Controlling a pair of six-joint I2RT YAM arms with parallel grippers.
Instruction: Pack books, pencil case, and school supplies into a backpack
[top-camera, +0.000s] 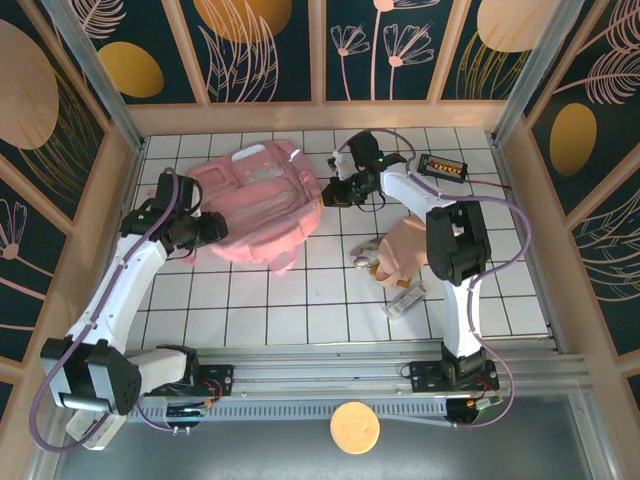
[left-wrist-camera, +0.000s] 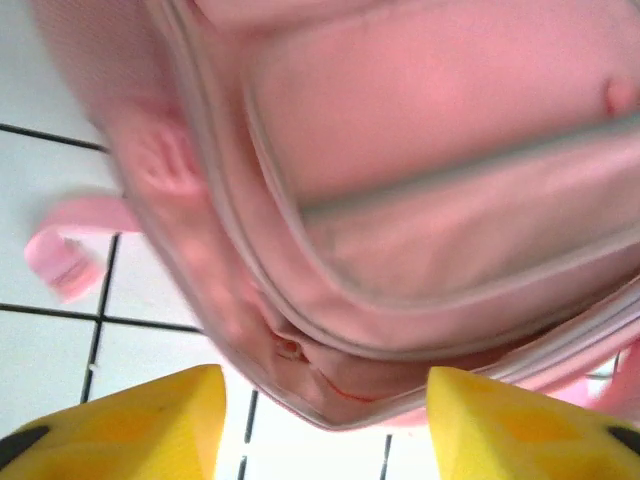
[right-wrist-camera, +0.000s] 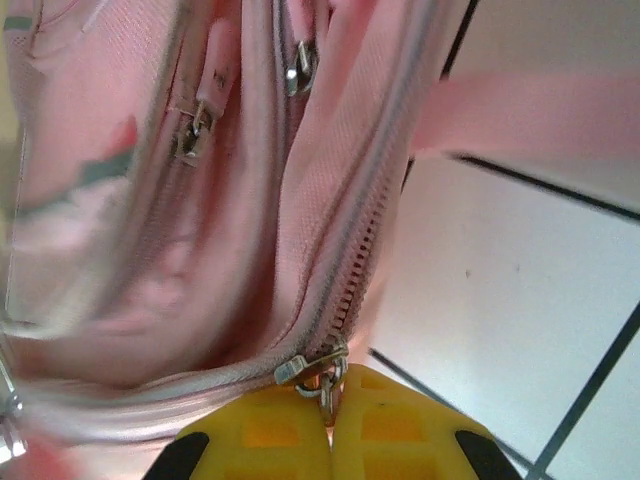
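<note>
Between the closed yellow pads of the right hand (right-wrist-camera: 330, 405) sits a small metal zipper pull (right-wrist-camera: 325, 383), seemingly pinched, at the toothed zip of the soft woven pink backpack (right-wrist-camera: 150, 200). Just ahead of the left hand (left-wrist-camera: 325, 400), spread wide and empty, bulges the backpack's piped seam above the tiled surface (left-wrist-camera: 50, 340).
</note>
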